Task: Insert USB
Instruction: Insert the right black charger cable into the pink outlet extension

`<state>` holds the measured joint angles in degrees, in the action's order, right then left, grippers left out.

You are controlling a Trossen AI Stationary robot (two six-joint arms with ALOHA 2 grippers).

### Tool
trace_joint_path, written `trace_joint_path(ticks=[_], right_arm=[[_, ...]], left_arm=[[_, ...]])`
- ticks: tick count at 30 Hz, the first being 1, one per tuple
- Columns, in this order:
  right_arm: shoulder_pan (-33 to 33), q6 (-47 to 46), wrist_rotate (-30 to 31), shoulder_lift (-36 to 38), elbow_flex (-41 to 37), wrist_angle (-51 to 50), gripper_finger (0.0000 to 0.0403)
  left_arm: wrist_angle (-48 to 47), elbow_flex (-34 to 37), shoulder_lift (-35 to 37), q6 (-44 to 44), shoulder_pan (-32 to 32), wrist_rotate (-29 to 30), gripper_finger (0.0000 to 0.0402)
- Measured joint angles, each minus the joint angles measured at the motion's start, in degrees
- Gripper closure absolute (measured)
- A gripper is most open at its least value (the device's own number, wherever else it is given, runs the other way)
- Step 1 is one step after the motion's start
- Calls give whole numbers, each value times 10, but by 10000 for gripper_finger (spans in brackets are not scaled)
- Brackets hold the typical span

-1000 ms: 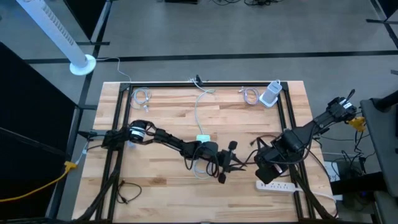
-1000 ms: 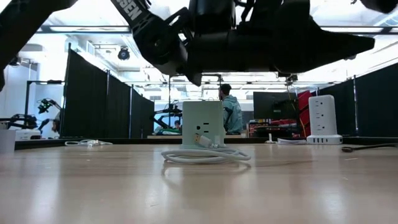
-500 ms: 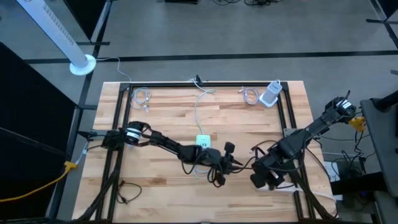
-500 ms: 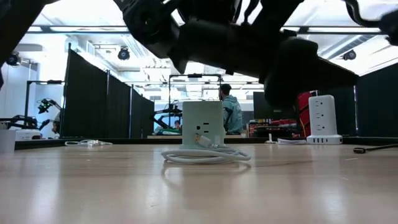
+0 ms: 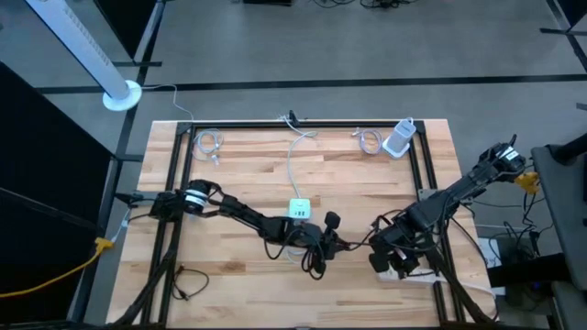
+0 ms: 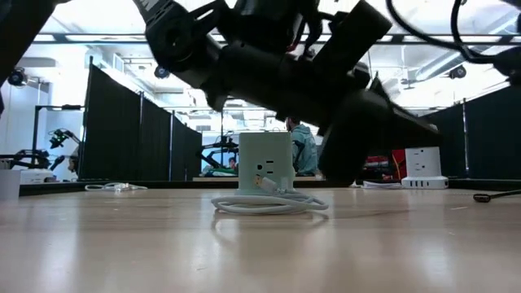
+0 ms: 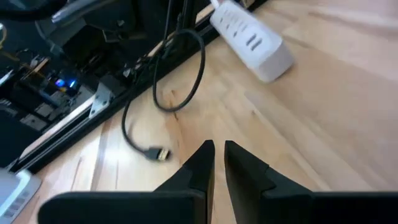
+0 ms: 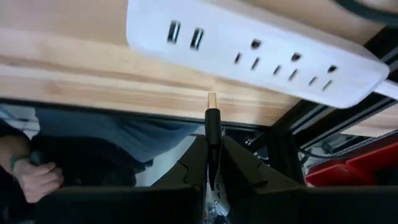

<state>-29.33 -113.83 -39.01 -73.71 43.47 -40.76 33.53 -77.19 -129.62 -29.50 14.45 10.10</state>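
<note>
A white power strip (image 8: 249,50) lies at the table's near right, its two USB ports (image 8: 185,35) at one end. My right gripper (image 8: 211,155) hangs over it, shut on a black USB plug (image 8: 212,121); in the high view this gripper (image 5: 394,262) stands over the strip's left end. My left gripper (image 7: 219,158) is just left of it in the table's middle (image 5: 337,243), low, fingers together with nothing between them. Ahead of it a loose black cable end with a plug (image 7: 158,154) lies on the wood, and the strip (image 7: 252,40) shows beyond. My right gripper pinches the black body of the USB plug (image 8: 212,134) between its two fingers. The plug lies along the fingers and sticks out past their tips. Its metal tip (image 8: 211,99) points slanting down at the strip's long side, clear of it and beside the ports.
A pale green outlet cube (image 5: 300,209) with a coiled white cable (image 6: 269,203) stands mid-table. A white tower strip (image 5: 399,137) and small cable coils sit at the far edge. Black frame rails (image 5: 424,183) border the table. A person's hand (image 8: 37,177) shows beyond the near edge.
My right gripper has sunk toward the power strip and rolled, still shut on the plug. My left gripper has moved a little to the left, dropped lower and turned.
</note>
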Motion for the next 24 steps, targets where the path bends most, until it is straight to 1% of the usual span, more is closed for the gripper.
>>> trace_joint_path(ticks=[4, 8, 11, 18, 24], right_arm=[[26, 28, 0, 0, -2, 5, 387], [42, 25, -17, 0, -18, 19, 387], [43, 7, -30, 0, -27, 40, 387], [44, -14, -32, -5, -38, 53, 387], [58, -1, -33, -28, -45, 77, 387]], left_arm=[[10, 17, 6, 0, 9, 19, 377], [13, 35, 18, 0, 19, 20, 377], [13, 41, 25, 0, 24, 20, 377], [19, 53, 32, 0, 28, 20, 377], [35, 75, 32, 14, 31, 20, 377]])
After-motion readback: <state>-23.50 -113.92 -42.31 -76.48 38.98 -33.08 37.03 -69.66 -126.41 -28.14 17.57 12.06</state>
